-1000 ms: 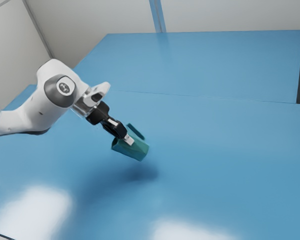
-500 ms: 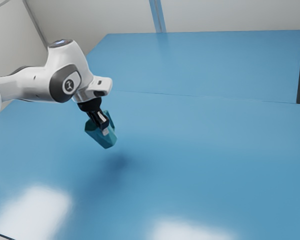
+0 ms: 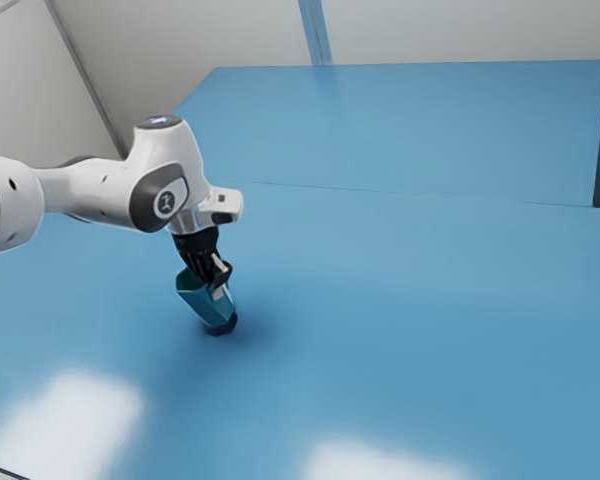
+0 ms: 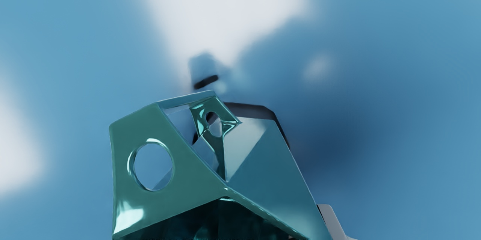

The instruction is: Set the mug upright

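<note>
Lowered toward the bench (image 3: 410,330), the teal mug (image 3: 199,303) sits further down in the exterior view than half a second ago and slightly toward that view's right, its dark shadow (image 3: 252,332) now right beside its base. It also stands steeper than it did a second ago, when it lay well over on its side. The tool (image 3: 218,287) is clamped on the mug, one pale fingertip (image 3: 218,294) showing against its outer wall. The mug leans, mouth up and toward the exterior view's left, base down; whether that base touches the bench I cannot tell. In the wrist view the glossy, faceted mug lies close against the tool, with a round hole in a green panel and a light grey finger (image 4: 330,220) along its outside. As for markings, the white arm (image 3: 90,190) bears a small pale emblem (image 3: 166,202) on its dark joint cap, too small to read
</note>
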Action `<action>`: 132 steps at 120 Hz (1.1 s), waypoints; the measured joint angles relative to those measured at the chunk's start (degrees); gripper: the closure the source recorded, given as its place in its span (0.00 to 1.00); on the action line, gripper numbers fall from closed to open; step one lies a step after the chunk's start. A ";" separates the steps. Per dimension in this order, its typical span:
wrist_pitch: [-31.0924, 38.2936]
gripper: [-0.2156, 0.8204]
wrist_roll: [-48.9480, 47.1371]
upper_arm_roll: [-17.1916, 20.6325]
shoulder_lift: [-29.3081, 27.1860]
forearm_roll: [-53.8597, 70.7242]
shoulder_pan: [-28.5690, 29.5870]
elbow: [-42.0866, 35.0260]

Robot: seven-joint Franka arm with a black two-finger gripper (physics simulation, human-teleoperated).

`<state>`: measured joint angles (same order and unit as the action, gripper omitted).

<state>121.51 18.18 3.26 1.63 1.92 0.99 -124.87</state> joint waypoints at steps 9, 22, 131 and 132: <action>0.50 0.97 -0.90 0.02 0.53 0.04 -0.06 -0.02; 0.95 0.96 -2.03 0.00 1.16 0.05 -0.27 -0.04; -20.95 0.22 -5.07 -0.05 -2.97 -2.50 -1.07 27.82; -21.15 0.22 -5.07 -0.05 -2.99 -2.49 -1.04 27.92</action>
<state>100.36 13.11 3.21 -1.36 -0.57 -0.05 -96.94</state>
